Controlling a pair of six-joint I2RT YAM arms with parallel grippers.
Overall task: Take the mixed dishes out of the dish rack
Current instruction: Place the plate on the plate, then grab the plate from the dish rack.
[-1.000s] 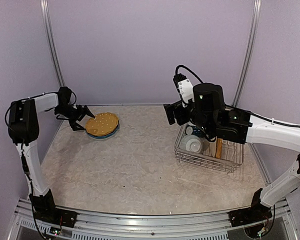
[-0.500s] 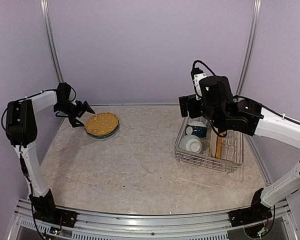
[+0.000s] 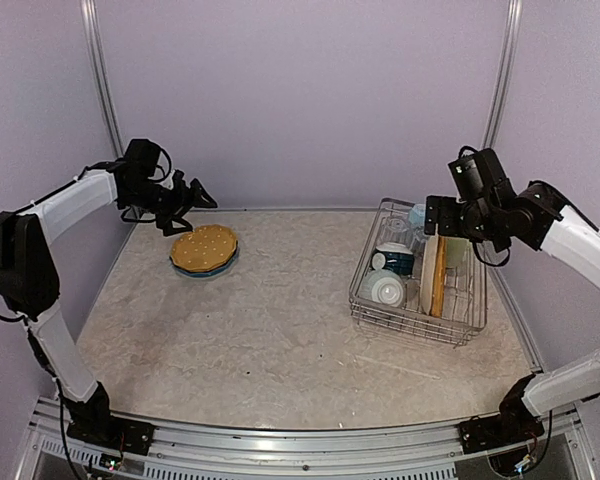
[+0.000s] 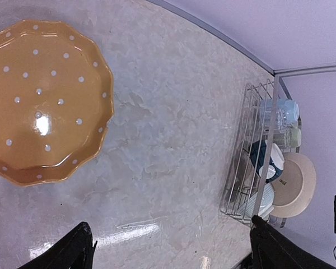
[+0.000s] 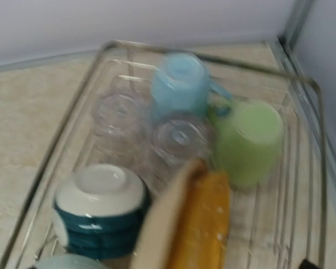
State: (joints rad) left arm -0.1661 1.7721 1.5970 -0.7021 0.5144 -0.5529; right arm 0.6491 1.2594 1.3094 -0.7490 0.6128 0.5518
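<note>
The dish rack (image 3: pixel 364 292) stands at the right and shows in the left wrist view (image 4: pixel 239 168). It holds a light blue mug (image 5: pixel 182 84), a pale green mug (image 5: pixel 249 140), two clear glass tumblers (image 5: pixel 120 115), a teal-and-white bowl (image 5: pixel 101 207), a cream plate (image 5: pixel 168 224) and a yellow-orange plate (image 5: pixel 207 224) on edge. A yellow-orange dotted plate (image 3: pixel 205 248) (image 4: pixel 42 101) lies on a blue one at the back left. My left gripper (image 3: pixel 185 200) is open and empty above its far edge. My right gripper (image 3: pixel 442 215) hovers open over the rack's back right.
The purple back wall and metal corner posts (image 3: pixel 498 90) stand close behind both grippers. The marble tabletop (image 3: pixel 280 330) lies between the plates and the rack. The right wrist view is blurred.
My right arm swung right to above the rack's far right side. My left gripper rose off the plate's left edge and moved back and right.
</note>
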